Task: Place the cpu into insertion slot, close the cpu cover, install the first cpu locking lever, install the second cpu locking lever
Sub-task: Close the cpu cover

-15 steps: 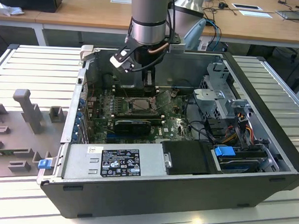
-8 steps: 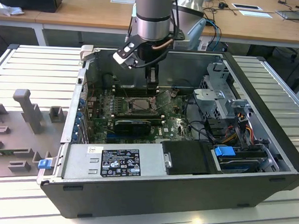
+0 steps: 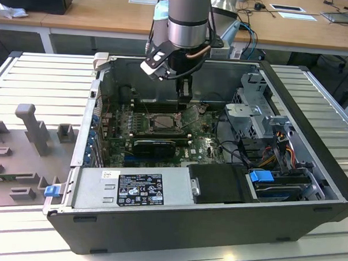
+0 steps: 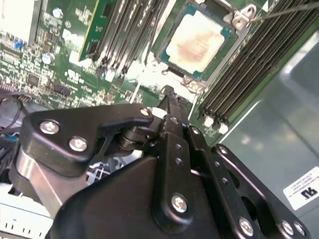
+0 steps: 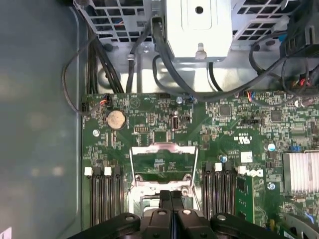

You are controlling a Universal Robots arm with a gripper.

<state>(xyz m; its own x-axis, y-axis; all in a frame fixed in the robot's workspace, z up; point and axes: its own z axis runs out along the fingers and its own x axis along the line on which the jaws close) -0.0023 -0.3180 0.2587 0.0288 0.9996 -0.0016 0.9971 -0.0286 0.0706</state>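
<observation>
Nearest to both wrist cameras is the black body of my pincer [image 4: 168, 93], with its two fingers pressed together and nothing held between them. The cpu [image 4: 195, 42] lies already in the insertion slot [image 4: 160, 56], pale face up and, as far as I can see, sitting flat. The cpu cover [image 5: 160, 148] is not yet closed. In the first wrist view it stands raised, and the green circuit board [image 5: 149, 114] shows through its window. My pincer is just beside this frame; whether it touches it, I cannot tell.

I judge that closing the cover is the step in hand. To do it well, I think the closed fingers should push on the metal bar of the frame, not into the window, and follow the hinge's arc gently so the plate comes down even around the chip. Pressing on the chip's face, or slipping toward the memory slots [image 4: 239, 74], would be the danger.

In the exterior view my arm [image 3: 187, 21] comes from above, almost vertical, into the open computer case [image 3: 228, 219], with the fingers pointing down at the board.
</observation>
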